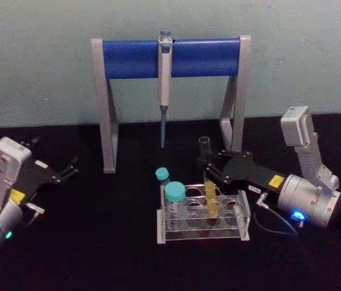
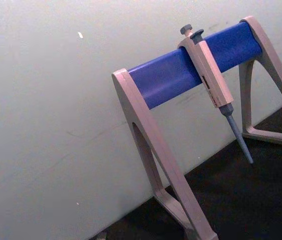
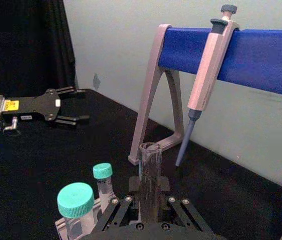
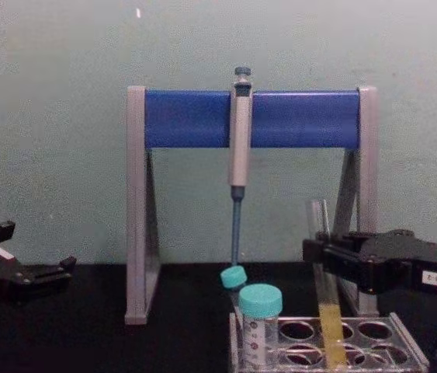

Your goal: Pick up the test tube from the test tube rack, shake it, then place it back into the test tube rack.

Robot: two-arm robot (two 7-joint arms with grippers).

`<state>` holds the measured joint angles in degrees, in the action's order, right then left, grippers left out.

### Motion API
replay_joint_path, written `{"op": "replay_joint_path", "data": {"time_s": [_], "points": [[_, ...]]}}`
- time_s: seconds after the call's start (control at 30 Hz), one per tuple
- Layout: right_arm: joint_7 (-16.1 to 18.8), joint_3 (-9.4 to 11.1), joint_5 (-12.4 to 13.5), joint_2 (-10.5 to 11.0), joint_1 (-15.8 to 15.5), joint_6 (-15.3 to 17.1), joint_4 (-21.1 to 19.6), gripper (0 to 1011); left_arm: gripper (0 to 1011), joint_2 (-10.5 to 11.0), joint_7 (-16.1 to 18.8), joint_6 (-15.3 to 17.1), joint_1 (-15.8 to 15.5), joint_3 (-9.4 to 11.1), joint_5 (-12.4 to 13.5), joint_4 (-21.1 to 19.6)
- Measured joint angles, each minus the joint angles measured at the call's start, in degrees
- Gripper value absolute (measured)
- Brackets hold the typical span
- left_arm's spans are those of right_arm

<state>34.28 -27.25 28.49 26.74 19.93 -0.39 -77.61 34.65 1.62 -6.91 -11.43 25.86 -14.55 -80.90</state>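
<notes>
We see the right gripper [image 4: 320,256] clamped on the test tube [image 4: 325,311], whose bottom sits in a middle hole of the test tube rack [image 1: 243,219]. Chest view shows yellow liquid low in the tube; right wrist view shows its open rim. Left of the rack, the left gripper [image 1: 70,168] rests, fingers spread.

The tube [image 1: 209,191] is a tall, thin, clear glass one with no cap and yellow liquid in the bottom third. It's sitting in a hole of the rack [image 1: 203,233], leaning a bit. The rack's a low, see-through greyish plastic block with rows of round holes, near centre of the black table.
</notes>
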Motion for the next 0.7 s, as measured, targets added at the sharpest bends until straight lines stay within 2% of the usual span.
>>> {"op": "replay_joint_path", "data": {"time_s": [0.7], "points": [[0.1, 0.0, 0.1, 0.0, 0.0, -0.1, 0.0, 232, 1001, 0.0, 0.0, 0.0, 0.0, 0.0, 0.0, 0.0]]}}
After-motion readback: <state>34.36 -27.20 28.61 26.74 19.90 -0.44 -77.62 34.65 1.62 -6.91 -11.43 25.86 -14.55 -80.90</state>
